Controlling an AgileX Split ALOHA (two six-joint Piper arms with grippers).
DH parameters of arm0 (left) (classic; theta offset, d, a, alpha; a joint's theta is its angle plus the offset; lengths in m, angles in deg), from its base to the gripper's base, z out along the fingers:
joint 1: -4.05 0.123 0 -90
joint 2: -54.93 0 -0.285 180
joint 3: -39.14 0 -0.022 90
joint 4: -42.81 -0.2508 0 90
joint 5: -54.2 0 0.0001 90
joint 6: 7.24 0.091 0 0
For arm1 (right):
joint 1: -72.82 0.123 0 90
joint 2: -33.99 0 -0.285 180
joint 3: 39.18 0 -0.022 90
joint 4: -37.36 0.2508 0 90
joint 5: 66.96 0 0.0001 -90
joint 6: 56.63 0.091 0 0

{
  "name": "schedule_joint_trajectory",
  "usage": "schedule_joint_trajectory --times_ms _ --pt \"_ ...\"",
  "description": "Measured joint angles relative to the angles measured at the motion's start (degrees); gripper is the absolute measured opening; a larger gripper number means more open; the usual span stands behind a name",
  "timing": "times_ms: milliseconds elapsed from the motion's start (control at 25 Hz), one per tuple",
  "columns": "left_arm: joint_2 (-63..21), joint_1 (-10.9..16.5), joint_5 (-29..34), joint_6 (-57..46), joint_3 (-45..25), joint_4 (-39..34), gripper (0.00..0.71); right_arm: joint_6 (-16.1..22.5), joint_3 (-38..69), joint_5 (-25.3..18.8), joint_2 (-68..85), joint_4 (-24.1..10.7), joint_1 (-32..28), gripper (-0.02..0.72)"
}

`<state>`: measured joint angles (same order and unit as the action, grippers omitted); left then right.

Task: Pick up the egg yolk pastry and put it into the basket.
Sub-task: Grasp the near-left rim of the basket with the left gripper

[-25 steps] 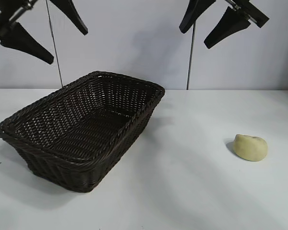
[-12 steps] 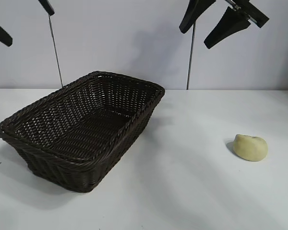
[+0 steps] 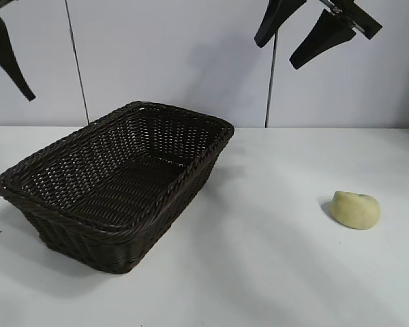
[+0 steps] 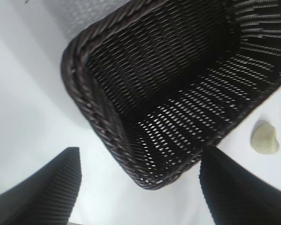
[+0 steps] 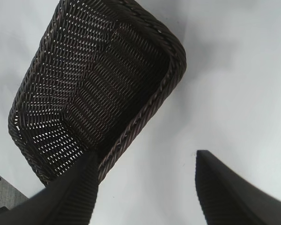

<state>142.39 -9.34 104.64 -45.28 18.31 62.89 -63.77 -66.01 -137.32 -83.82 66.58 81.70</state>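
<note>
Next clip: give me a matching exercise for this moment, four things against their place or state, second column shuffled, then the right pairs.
Things:
1. egg yolk pastry
2. basket
3. left gripper
4. right gripper

Places or states:
A. open, high at the exterior view's upper left edge
B. dark woven wicker, nothing inside
C. open, raised at the upper right, above the table
D. pale yellow, alone on the table right of the basket

Pairs: 1-D, 2-B, 3-A, 4-C

Exterior view level across table, both wrist views high, sharing the basket (image 3: 116,184)
</note>
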Motion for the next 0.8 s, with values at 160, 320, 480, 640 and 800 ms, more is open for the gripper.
schedule_joint_trajectory --times_ms 160,320,480,640,800 --pt "-0.13 -3.24 -3.98 -4.00 -3.38 -0.26 0.517 0.00 0.00 0.00 0.00 0.00 0.00 0.444" --pt "-0.13 -7.62 -8.60 -8.72 -6.00 -1.79 0.517 0.00 0.00 0.00 0.00 0.00 0.00 0.444" --pt "-0.13 -10.40 -13.33 -17.95 -8.16 -4.69 0.517 0.00 0.00 0.00 0.00 0.00 0.00 0.444" --pt "-0.13 -11.50 -15.80 -26.56 -9.74 -8.55 0.517 0.00 0.00 0.00 0.00 0.00 0.00 0.444" --pt "-0.13 -11.50 -16.51 -31.13 -10.33 -12.72 0.514 0.00 0.00 0.00 0.00 0.00 0.00 0.444"
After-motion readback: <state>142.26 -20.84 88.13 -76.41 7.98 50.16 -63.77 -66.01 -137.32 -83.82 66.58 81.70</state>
